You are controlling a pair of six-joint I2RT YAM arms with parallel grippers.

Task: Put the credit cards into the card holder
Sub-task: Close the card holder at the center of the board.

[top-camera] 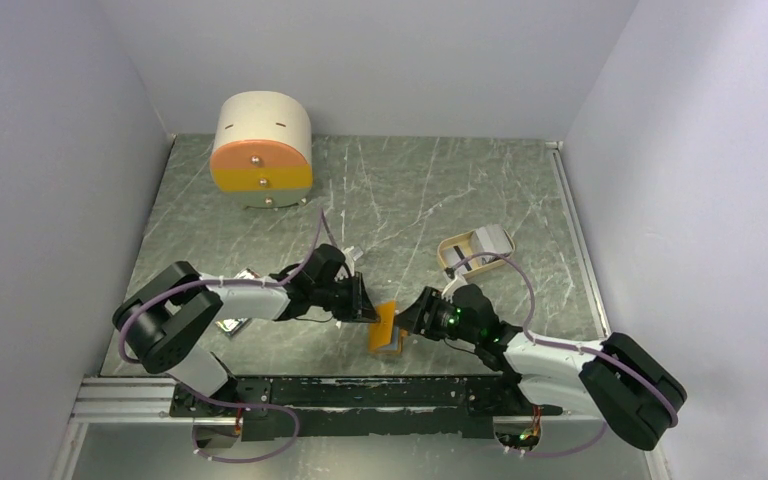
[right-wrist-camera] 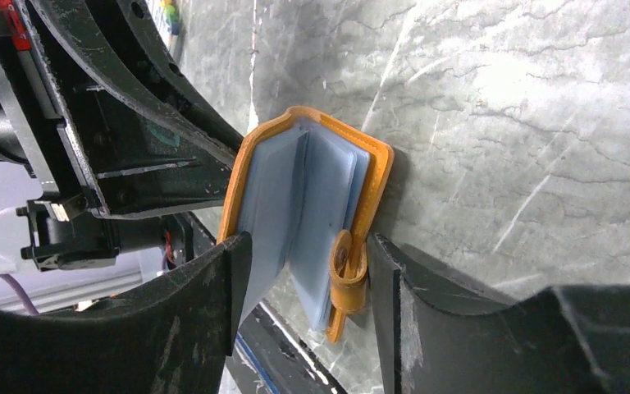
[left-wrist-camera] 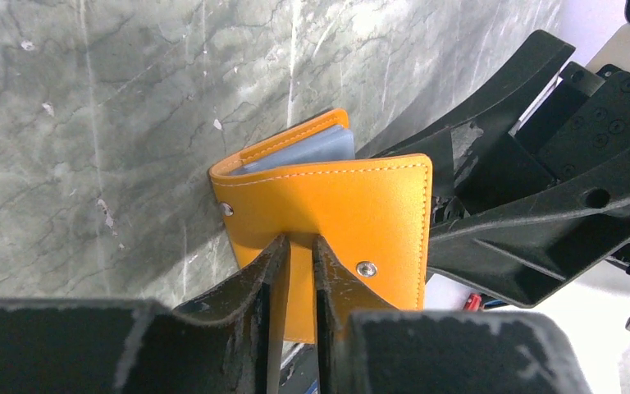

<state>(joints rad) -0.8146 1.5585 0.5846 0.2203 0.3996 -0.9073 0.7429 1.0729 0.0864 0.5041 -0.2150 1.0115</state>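
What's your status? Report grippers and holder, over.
Left gripper touching holder on its cover. Holder partly open, blue sleeves showing. Right gripper open, jaws either side of the tab. Nothing in the way.

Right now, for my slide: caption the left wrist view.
Left end effector touching the orange card holder, blue sleeves showing.

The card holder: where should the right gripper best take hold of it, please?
Probably the cover carrying the snap tab, from the open side: the card holder stands ajar facing the right gripper, and the left gripper crowds the other cover.
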